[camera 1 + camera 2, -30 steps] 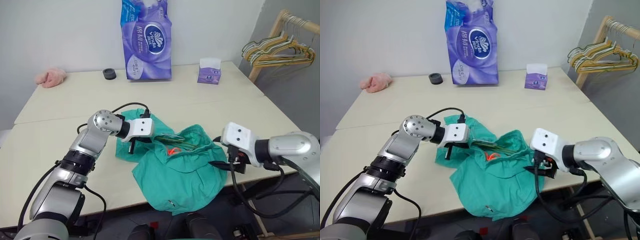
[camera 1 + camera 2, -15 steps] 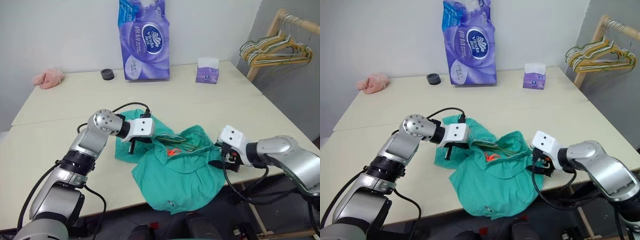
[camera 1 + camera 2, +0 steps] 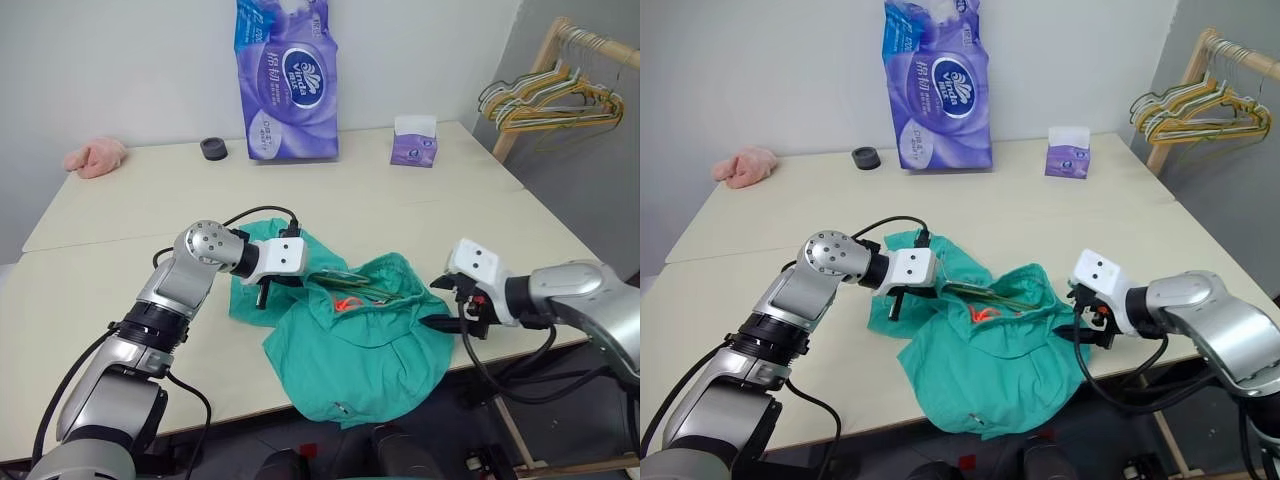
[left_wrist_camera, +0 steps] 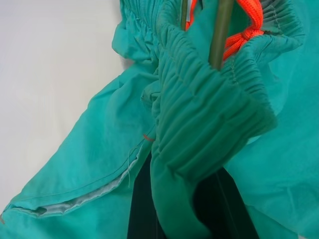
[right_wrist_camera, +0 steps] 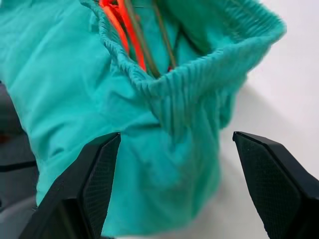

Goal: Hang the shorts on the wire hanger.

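1. This looks like a plain test room set up for household chores, not a lived-in home: bare white walls [image 3: 120, 60] with nothing hung on them.
2. Two pale plain surfaces [image 3: 400, 200] are pushed together, with a seam between them.
3. Far on the surface stand a big purple pack of tissue rolls [image 3: 288, 80] and a small purple tissue box [image 3: 414, 142], ordinary home goods.
4. At far left lie a pink cloth [image 3: 96, 156] and a small black ring [image 3: 213, 148].
5. At far right a wooden rack [image 3: 530, 90] holds a bunch of yellow and green hangers [image 3: 545, 100] against a grey wall [image 3: 590, 200].
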